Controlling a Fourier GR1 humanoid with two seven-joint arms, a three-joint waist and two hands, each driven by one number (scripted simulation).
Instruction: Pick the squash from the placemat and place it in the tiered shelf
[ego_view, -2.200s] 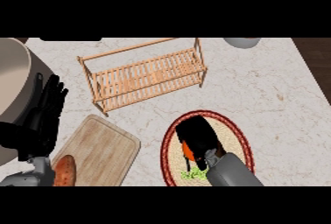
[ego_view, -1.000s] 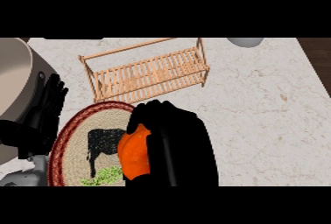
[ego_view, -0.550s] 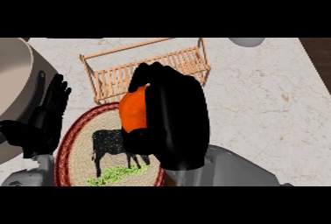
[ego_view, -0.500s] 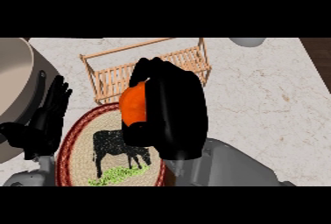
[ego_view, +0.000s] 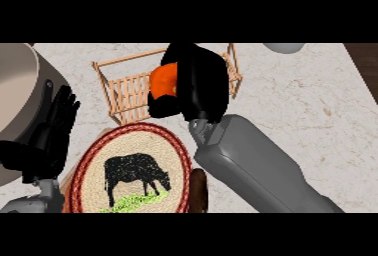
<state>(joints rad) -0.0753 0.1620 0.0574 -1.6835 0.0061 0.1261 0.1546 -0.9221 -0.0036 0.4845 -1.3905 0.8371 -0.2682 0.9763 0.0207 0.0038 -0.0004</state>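
My right hand is curled round the orange squash and holds it over the wooden tiered shelf at the back of the counter. The hand hides most of the squash and the shelf's middle. The round placemat, red-rimmed with a black cow on it, lies in front with nothing on it. My left hand rests open at the left edge, fingers up.
A large grey pan fills the far left. A wooden cutting board edge peeks from under the placemat's left side, and a brown object lies at its right. A grey bowl sits at the back right.
My right hand has carried the squash up from the placemat and away to the shelf. The placemat has shifted to the left. The left hand has stayed put.
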